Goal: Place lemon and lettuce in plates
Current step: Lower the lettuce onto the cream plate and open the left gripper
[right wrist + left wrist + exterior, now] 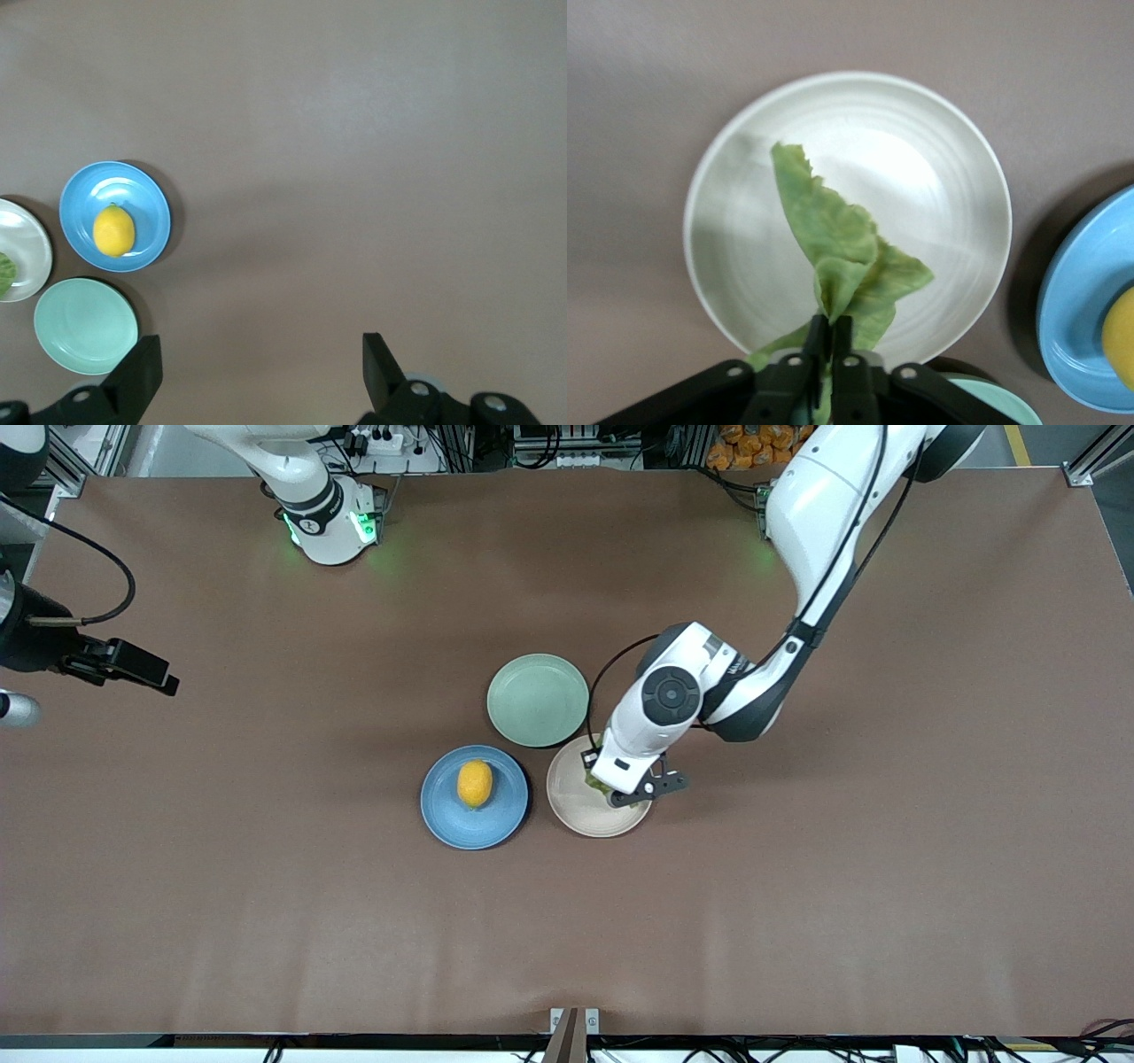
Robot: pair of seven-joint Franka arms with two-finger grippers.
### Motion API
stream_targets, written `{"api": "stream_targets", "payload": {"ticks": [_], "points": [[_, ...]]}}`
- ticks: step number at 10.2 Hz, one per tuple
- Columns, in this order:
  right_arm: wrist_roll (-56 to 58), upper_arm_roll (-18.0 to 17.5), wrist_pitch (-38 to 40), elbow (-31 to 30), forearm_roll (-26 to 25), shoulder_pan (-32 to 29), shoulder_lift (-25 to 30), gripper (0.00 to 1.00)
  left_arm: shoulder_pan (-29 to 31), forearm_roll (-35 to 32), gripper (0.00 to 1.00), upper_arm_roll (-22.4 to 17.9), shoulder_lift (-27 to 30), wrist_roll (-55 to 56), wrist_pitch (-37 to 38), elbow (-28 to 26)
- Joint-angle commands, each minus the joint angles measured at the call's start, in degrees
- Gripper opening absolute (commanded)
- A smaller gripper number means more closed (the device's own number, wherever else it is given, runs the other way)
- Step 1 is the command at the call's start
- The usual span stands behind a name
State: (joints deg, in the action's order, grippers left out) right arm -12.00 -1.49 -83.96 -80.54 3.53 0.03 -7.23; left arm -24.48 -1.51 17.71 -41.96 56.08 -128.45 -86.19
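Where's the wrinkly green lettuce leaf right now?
The lettuce leaf hangs pinched in the left gripper, over the pale beige plate beside the blue plate.

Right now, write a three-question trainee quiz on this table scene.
1. True or false: the small oval yellow lemon lies in the round blue plate.
2. What does the left end effector hold over the round pale beige plate?
3. Which holds nothing: A) the blue plate B) the round mint-green plate C) the left end effector?

Key: 1 true; 2 the wrinkly green lettuce leaf; 3 B.
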Motion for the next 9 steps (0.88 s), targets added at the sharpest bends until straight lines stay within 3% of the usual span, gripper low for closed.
{"api": "stream_targets", "payload": {"ticks": [1, 5, 9], "points": [[1.4, 0.0, -1.5, -8.6, -2.4, 0.1, 6.3, 1.0, -1.1, 0.6, 1.0, -0.6, -1.1, 1.8, -1.0, 1.6], [7.3, 0.0, -1.6, -10.4, -4.1, 0.1, 7.7, 1.0, 2.9, -0.1, 1.0, -0.7, 6.9, -1.0, 1.3, 1.4], [7.5, 0.1, -1.3, -12.1, -4.2, 0.0, 9.0, 1.0, 10.0, 0.0, 1.0, -0.4, 17.8, -14.9, 16.2, 1.0]]}}
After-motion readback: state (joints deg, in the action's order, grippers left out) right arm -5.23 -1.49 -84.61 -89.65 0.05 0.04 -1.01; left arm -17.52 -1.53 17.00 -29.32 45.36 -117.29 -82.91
